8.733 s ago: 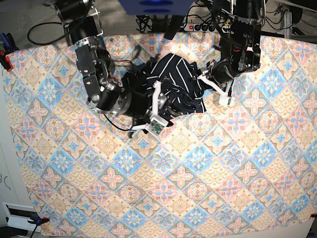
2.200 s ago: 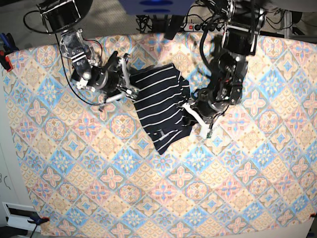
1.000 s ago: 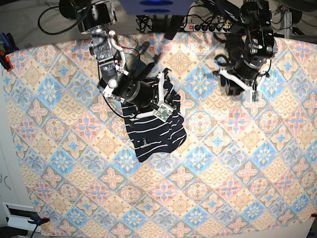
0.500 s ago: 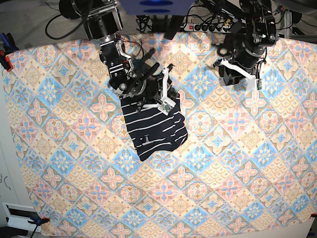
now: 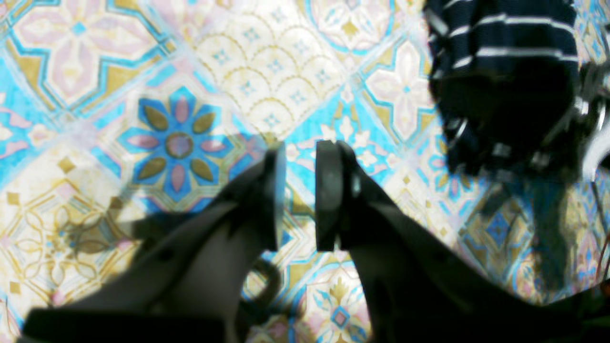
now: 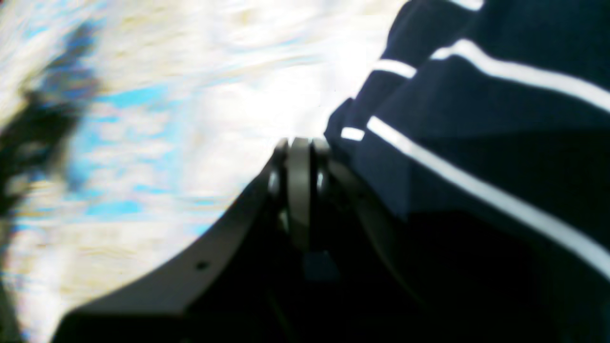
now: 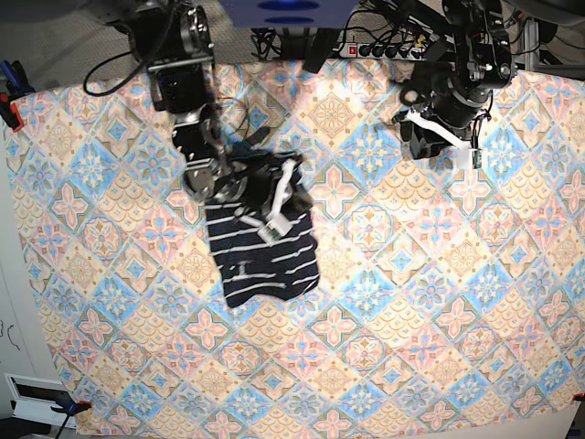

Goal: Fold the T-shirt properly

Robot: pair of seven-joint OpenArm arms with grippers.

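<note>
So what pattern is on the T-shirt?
Thin white stripes on dark navy T-shirt, clearest in the base view.

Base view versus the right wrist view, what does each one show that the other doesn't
Only the base view shows the whole folded T-shirt on the tablecloth, the left gripper hanging apart above bare cloth, and the power strip beside the table. Only the right wrist view shows the right gripper with its jaws pressed shut beside the shirt's edge. Both show the navy pinstriped shirt and patterned tablecloth.

patterned tablecloth (image 7: 384, 311), power strip (image 7: 377, 51), cables (image 7: 91, 62)
</note>
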